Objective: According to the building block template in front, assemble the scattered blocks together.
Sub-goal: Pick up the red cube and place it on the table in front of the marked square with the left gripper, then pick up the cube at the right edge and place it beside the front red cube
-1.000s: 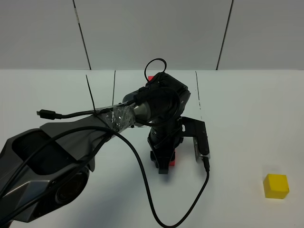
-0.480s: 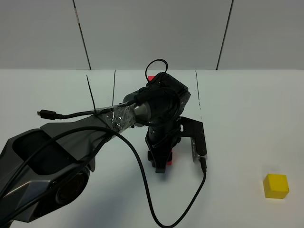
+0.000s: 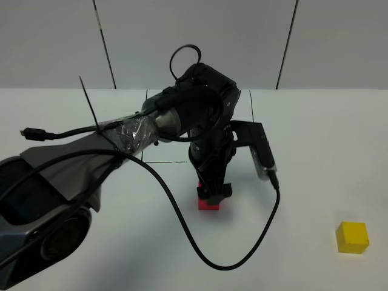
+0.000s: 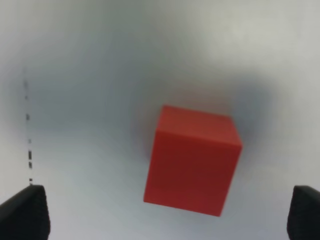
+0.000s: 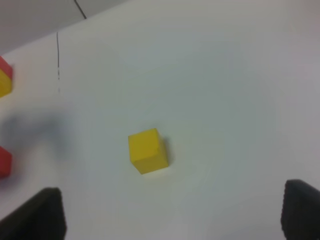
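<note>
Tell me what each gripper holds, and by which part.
Nothing is held. The left gripper is open over the red cube, not touching it; the right gripper is held open away from the yellow cube.

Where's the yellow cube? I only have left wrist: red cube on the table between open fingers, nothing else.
Observer: The yellow cube sits alone at the front right of the table, far from the red cube.
Operator: Anything holding it?
Observer: No. The right gripper is open and clear of it.
Operator: Template visible?
Observer: Only in right wrist, partly cut off: the building block template, red and yellow parts joined. In exterior high the left arm hides it.
</note>
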